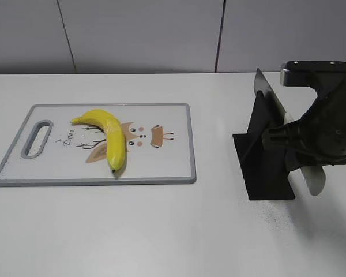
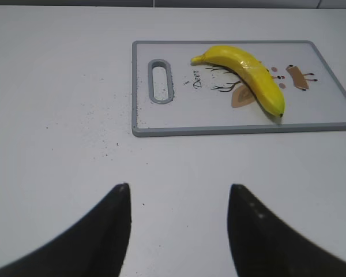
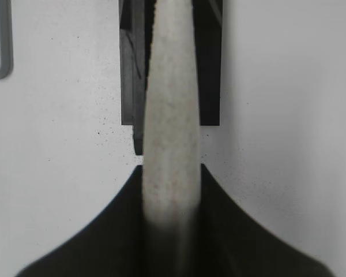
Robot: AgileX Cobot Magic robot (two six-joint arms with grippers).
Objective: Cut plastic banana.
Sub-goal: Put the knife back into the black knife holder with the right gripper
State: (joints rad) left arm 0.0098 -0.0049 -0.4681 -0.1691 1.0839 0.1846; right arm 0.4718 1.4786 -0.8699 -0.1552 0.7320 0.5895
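While the plastic banana (image 1: 108, 137) lies on the cutting board (image 1: 161, 167) in the left half of the table (image 1: 161, 231), about midway between the front and back edges, the right gripper (image 3: 171, 167) is over the right side, near the right edge. The banana is curved, its stem end points to the back-left corner and its dark tip is close to the board's front edge. It covers part of a deer drawing on the board. The right gripper's 2 fingers (image 3: 118, 219) are pressed onto the pale handle (image 3: 170, 144) of a knife (image 1: 269, 95), which sits in a black stand (image 1: 265, 173). The left gripper (image 2: 179, 199) is spread wide with nothing between its fingers (image 2: 112, 225), above bare table nearer the front-left corner, well apart from the board.
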